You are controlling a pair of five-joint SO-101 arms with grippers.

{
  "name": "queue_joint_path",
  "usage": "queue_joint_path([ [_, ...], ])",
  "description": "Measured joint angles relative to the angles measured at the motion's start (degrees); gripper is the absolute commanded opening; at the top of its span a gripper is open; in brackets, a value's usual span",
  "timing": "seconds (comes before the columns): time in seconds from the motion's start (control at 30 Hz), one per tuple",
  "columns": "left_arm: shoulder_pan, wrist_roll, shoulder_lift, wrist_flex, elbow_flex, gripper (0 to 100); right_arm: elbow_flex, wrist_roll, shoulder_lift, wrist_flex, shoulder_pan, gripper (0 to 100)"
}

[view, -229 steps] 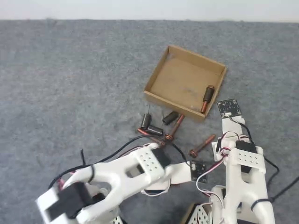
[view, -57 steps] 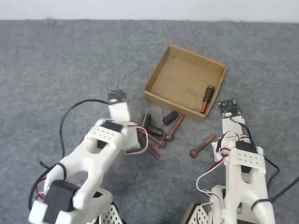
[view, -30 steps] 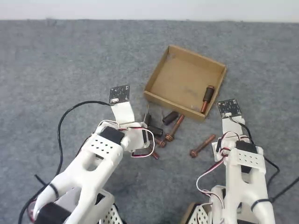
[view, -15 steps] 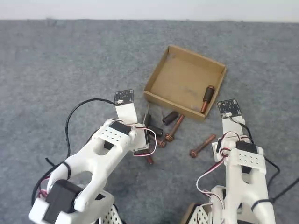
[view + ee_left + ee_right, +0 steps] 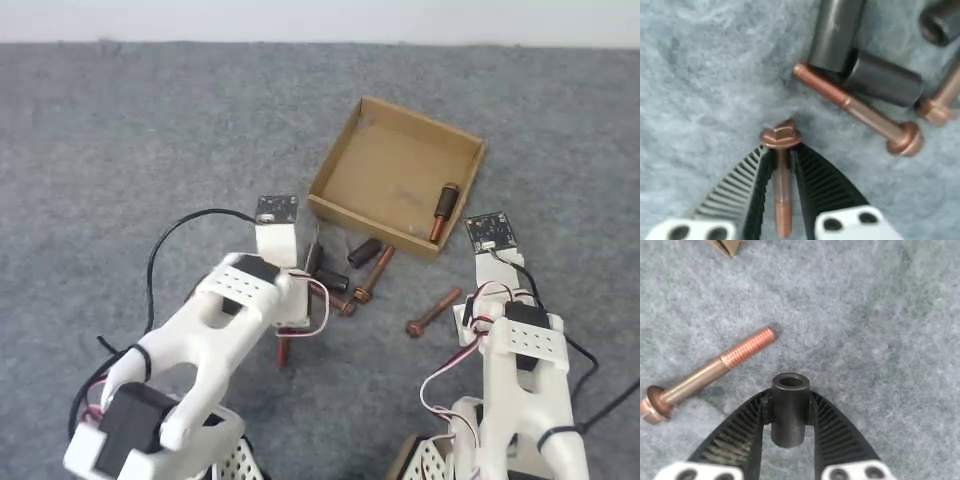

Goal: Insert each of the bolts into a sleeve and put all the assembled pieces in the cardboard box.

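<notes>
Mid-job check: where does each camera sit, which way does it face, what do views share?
High view: fixed above the table, facing down on the cardboard box and sleeve pile; left arm and right arm show.
Left wrist view: on the left arm's wrist, facing along the left tool, shut on a bolt, toward the sleeve pile.
Right wrist view: on the right arm's wrist, facing along the right tool, shut on a sleeve, beside a loose bolt.
Shared: high and right wrist views both show that loose bolt.
</notes>
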Motion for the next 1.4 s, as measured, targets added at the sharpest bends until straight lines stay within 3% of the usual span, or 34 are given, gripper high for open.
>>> queue_joint_path([
  [0.23, -12.13, -9.49, 0.09, 0.7, -3.52, 1, 0.0, 0.0, 0.0, 0.0, 0.0, 0.6],
  [0.47, -24.44, -11.43, 0.18, -4.13, -4.22, 1, 0.0, 0.0, -0.09, 0.0, 0.0, 0.6],
  [0.67, -25.32, -11.43, 1.14, -4.31, -4.22, 1, 0.0, 0.0, -0.18, -3.25, 0.0, 0.6],
  [1.13, -25.14, -11.43, 1.14, -4.31, -4.22, 1, 0.0, 0.0, -0.18, -37.98, -9.85, 0.6],
  [1.4, -25.23, -11.43, 1.14, -4.31, -4.22, 1, 0.0, 0.0, -0.18, -47.91, -14.42, 0.6],
])
